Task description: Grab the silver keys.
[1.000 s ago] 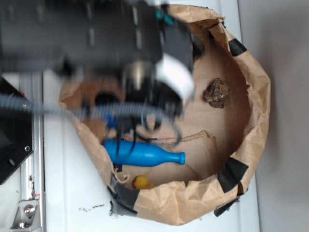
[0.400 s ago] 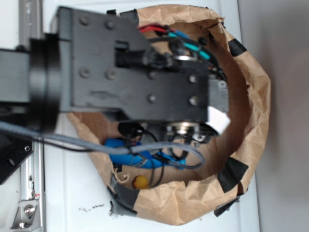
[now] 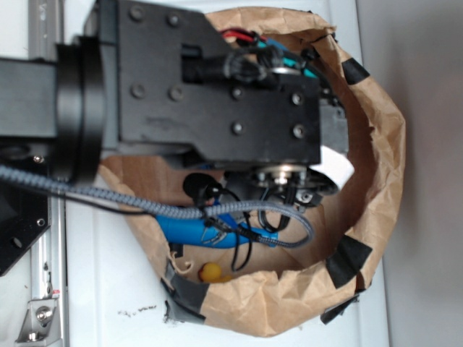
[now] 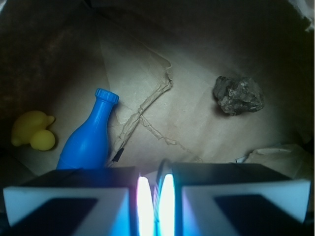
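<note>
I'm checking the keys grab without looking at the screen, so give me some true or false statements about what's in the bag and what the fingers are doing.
1. In the wrist view, the blue bottle lies left of the rock. True.
2. The yellow toy touches the rock. False: it sits left of the bottle, far from the rock.
3. The fingers are spread wide. False: they stand almost together.
4. The silver keys show in the wrist view. True.
5. Everything lies inside a brown paper bag. True.

White table (image 3: pixel 108 289) under a taped brown paper bag (image 3: pixel 383 144).
</note>
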`<state>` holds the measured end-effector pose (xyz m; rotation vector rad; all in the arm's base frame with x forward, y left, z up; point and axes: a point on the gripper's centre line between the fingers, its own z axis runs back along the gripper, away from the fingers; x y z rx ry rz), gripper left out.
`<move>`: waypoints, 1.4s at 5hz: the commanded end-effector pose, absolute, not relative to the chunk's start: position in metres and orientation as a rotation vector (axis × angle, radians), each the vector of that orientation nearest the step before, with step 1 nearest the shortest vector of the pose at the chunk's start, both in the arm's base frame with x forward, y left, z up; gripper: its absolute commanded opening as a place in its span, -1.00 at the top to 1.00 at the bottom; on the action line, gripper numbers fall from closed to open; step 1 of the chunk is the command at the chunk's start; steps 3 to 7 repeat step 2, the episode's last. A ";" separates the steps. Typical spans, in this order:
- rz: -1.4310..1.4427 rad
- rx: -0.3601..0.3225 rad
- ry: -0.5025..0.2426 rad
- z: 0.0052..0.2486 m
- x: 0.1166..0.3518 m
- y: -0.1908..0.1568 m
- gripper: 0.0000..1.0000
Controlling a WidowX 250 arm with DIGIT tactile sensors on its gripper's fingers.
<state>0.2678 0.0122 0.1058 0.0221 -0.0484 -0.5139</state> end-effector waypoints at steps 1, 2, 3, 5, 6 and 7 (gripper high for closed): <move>-0.491 0.023 -0.113 0.132 0.276 0.027 1.00; -0.484 0.018 -0.128 0.133 0.277 0.032 1.00; -0.484 0.018 -0.128 0.133 0.277 0.032 1.00; -0.484 0.018 -0.128 0.133 0.277 0.032 1.00; -0.484 0.018 -0.128 0.133 0.277 0.032 1.00; -0.484 0.018 -0.128 0.133 0.277 0.032 1.00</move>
